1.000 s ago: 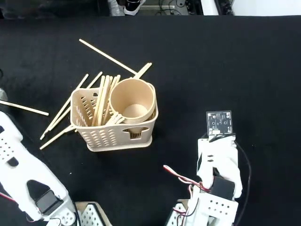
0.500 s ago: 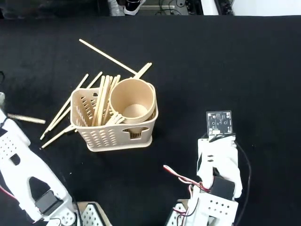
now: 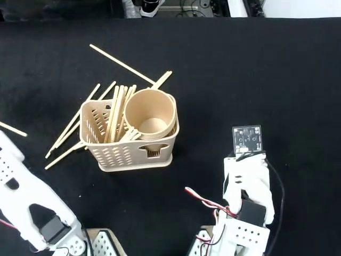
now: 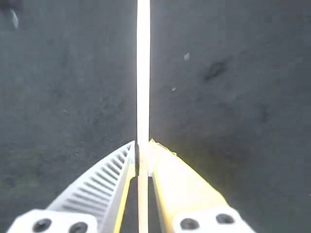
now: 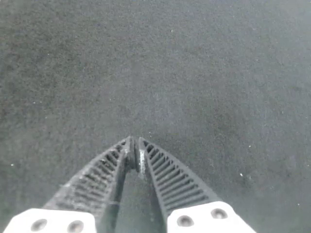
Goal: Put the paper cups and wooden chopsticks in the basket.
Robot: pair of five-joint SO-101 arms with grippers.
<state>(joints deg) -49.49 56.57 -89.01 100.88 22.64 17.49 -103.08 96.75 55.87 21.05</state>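
Note:
A beige slotted basket (image 3: 130, 154) stands left of centre on the black table, holding stacked paper cups (image 3: 151, 113) and several wooden chopsticks (image 3: 115, 111). More chopsticks (image 3: 72, 130) lean against its left side and one long chopstick (image 3: 121, 64) lies behind it. My left gripper (image 4: 142, 148) is shut on a single chopstick (image 4: 143, 73), whose tip (image 3: 13, 129) pokes out at the far left edge above the left arm (image 3: 24, 194). My right gripper (image 5: 133, 148) is shut on nothing over bare cloth at the lower right.
The right arm (image 3: 246, 186) sits folded at the lower right with a square marker plate (image 3: 248, 138) on top. Black cloth (image 3: 266, 74) covers the whole table, with open room to the right of the basket.
The chopstick in my left gripper has moved left and tilted; less of it shows at the left edge. The left arm shifted slightly. The right arm stayed still.

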